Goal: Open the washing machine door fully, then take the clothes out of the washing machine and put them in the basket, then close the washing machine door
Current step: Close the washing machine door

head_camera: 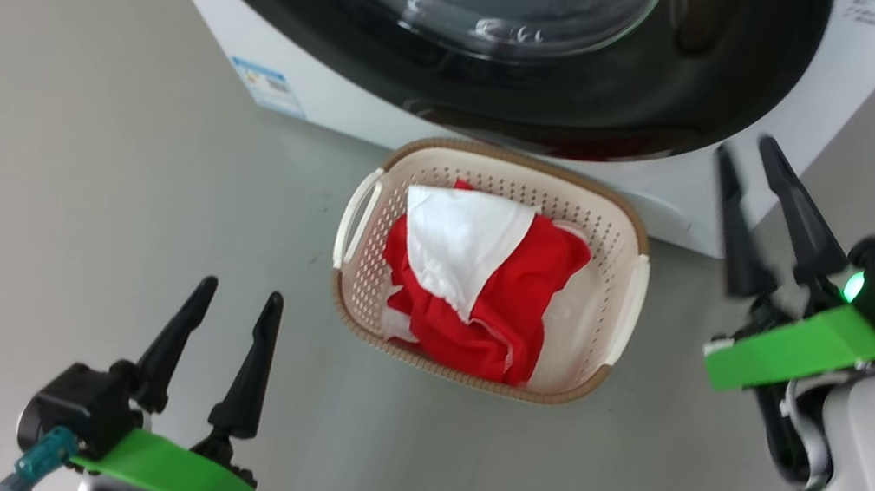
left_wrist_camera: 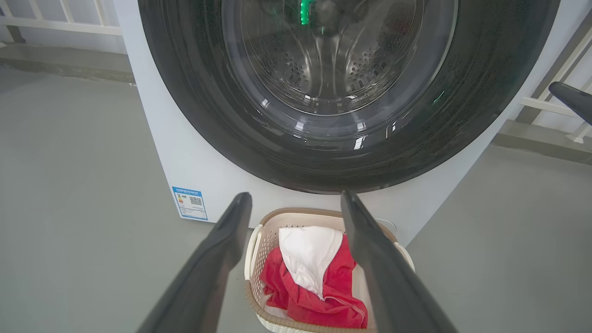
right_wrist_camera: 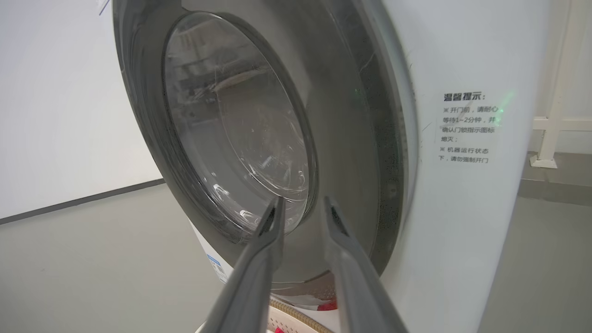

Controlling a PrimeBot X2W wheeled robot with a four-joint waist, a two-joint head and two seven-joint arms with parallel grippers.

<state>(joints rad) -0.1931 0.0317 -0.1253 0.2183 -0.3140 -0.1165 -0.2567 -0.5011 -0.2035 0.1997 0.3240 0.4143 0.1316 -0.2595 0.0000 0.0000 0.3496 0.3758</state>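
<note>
The washing machine (head_camera: 323,78) (left_wrist_camera: 208,171) (right_wrist_camera: 462,231) stands in front of me. The washing machine door (head_camera: 689,101) (left_wrist_camera: 194,92) (right_wrist_camera: 351,138) lies flush against its front, and the steel drum shows through the glass. On the floor below the door sits the basket (head_camera: 504,159) (left_wrist_camera: 296,212) (right_wrist_camera: 296,317), holding the red and white clothes (head_camera: 498,308) (left_wrist_camera: 319,296) (right_wrist_camera: 329,305). My left gripper (head_camera: 240,292) (left_wrist_camera: 295,196) hangs open, short of the basket's left side. My right gripper (head_camera: 742,149) (right_wrist_camera: 303,202) is open and empty, its tips close to the door's lower right rim.
A blue label (head_camera: 269,87) (left_wrist_camera: 189,203) marks the machine's lower left corner, and a white text sticker (right_wrist_camera: 467,127) its right front. White railings (left_wrist_camera: 60,23) (right_wrist_camera: 550,138) stand behind the machine on both sides. Grey floor (head_camera: 12,213) spreads around the basket.
</note>
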